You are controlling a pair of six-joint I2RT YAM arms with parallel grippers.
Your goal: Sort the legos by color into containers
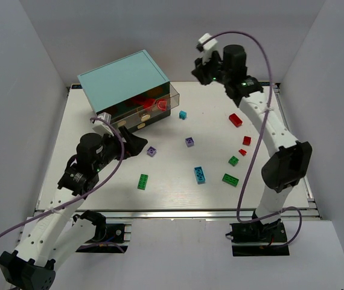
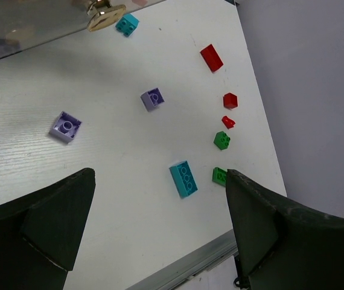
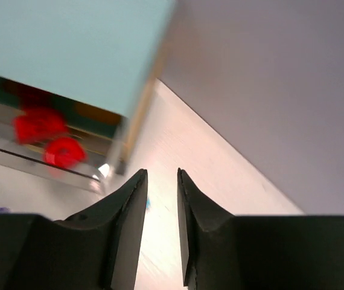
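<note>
The light-teal cabinet point(image 1: 124, 80) stands at the back left; its open translucent drawer point(image 1: 154, 104) holds red legos point(image 3: 39, 124). Loose on the table lie purple legos point(image 1: 189, 141) point(image 1: 152, 151), cyan ones point(image 1: 200, 174) point(image 1: 183, 114), green ones point(image 1: 142, 181) point(image 1: 230, 179) point(image 1: 233, 161) and red ones point(image 1: 236, 119) point(image 1: 247, 140). My left gripper point(image 1: 137, 144) is wide open and empty in front of the cabinet, above the table point(image 2: 160, 205). My right gripper point(image 1: 203, 69) hovers high, right of the cabinet, jaws narrowly apart and empty point(image 3: 162, 175).
A cream drawer knob point(image 2: 106, 17) shows at the top of the left wrist view. White walls enclose the table on the left, back and right. A metal rail point(image 1: 172, 211) runs along the near edge.
</note>
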